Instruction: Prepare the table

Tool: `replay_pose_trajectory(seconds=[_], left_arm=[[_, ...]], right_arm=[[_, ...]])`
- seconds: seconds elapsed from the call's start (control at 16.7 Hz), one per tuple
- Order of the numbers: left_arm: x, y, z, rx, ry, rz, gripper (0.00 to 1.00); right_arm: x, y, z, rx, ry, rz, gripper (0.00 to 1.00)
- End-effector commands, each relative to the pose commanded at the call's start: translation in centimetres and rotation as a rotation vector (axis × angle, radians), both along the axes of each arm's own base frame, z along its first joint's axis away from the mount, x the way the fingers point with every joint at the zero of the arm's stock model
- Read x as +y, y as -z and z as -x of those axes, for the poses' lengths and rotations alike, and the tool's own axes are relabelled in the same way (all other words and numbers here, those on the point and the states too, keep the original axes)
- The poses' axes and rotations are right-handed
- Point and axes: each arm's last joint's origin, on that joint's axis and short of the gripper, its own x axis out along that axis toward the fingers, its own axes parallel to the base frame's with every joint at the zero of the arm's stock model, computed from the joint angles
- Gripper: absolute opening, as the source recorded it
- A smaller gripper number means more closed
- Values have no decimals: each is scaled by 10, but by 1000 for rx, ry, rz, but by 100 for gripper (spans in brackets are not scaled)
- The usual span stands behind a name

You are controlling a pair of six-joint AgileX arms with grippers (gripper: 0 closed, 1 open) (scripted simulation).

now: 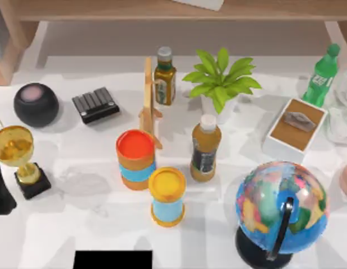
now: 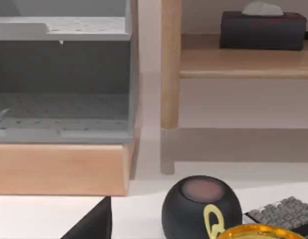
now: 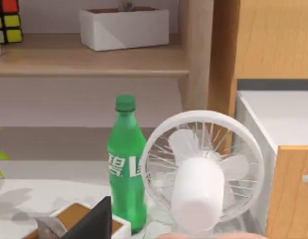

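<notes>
Table [image 1: 78,224] spreading white beneath everything — globe [image 1: 281,207] standing near right, gold trophy [image 1: 19,159] near left, two capped canisters [image 1: 152,176] centre. Gripper finger state — cannot tell, either arm.

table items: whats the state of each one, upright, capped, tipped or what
green soda bottle: upright, capped
two juice bottles: upright, capped
orange-lidded can: upright, closed
yellow-lidded can: upright, closed
globe: upright on stand
trophy: upright
potted plant: upright

Globe [image 1: 282,207] at table [image 1: 78,224] right, trophy [image 1: 19,159] far left.
</notes>
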Motion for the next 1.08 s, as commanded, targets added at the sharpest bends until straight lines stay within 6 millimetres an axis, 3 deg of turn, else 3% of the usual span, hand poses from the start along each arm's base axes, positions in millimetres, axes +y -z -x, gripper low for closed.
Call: replay_pose_trajectory(seconds=[0.36, 0.66, 0.84, 1.08], left_arm=[[0, 0, 0, 0, 0, 0, 100], [0, 0, 0, 0, 0, 0, 100], [0, 0, 0, 0, 0, 0, 100], [0, 0, 0, 0, 0, 0, 100]], right_arm=[[-3, -14, -1, 92, 26, 2, 100], [-12, -68, -21, 374, 103, 12, 100], [-21, -116, -60, 557, 132, 22, 100], [-45, -160, -155, 775, 170, 33, 100]])
